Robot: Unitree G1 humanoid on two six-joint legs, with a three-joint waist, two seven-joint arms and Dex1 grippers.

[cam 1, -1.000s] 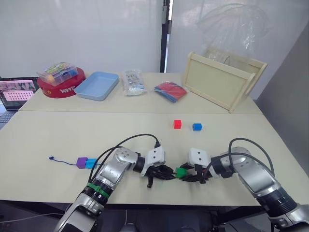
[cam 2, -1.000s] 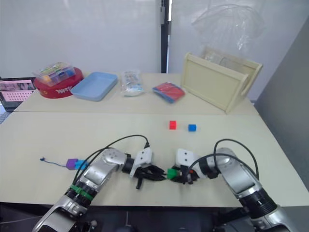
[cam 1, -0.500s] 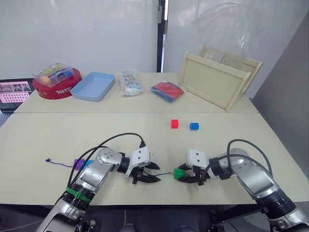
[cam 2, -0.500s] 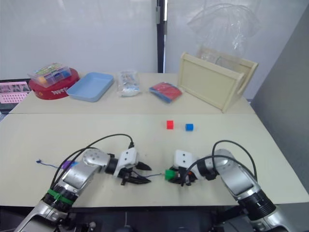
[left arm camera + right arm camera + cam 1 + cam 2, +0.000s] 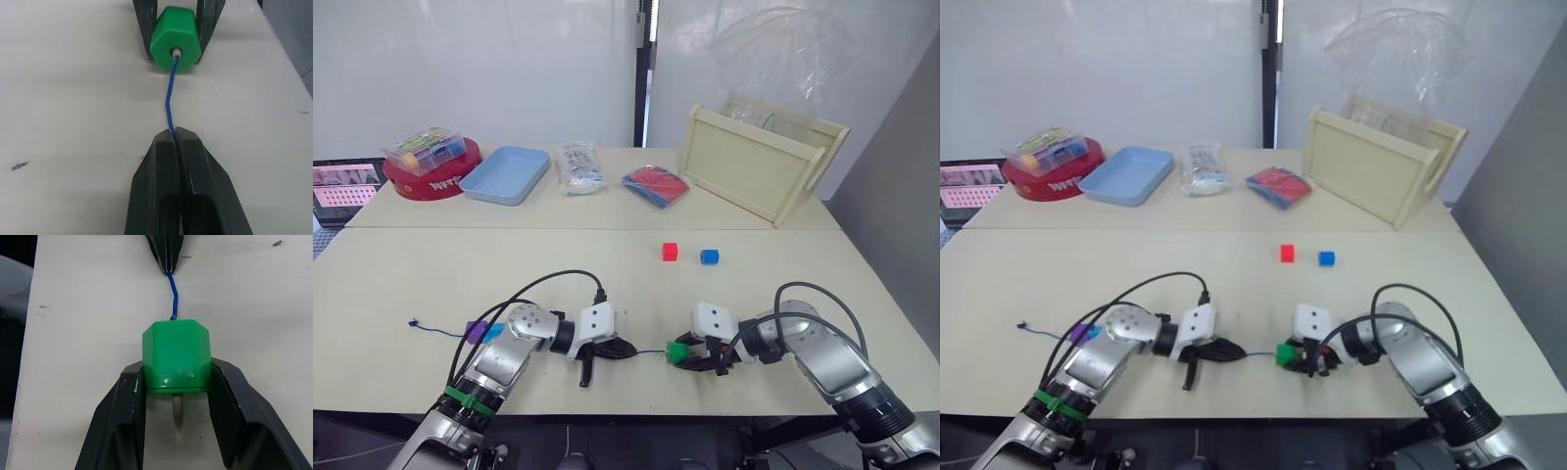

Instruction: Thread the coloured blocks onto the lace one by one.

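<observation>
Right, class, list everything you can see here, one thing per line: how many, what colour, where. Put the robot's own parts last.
Green block: one, near edge, on the lace.
Lace: one, dark blue, pale tip through the green block.
Purple and cyan blocks: two, left, on the lace.
Red block: one, mid-table.
Blue block: one, beside the red block.
Blue tray: one, far left.
Clear box: one, on a red dish.
Wooden crate: one, far right.
Left gripper: black fingers shut on the lace.
Right gripper: fingers shut on the green block.
</observation>
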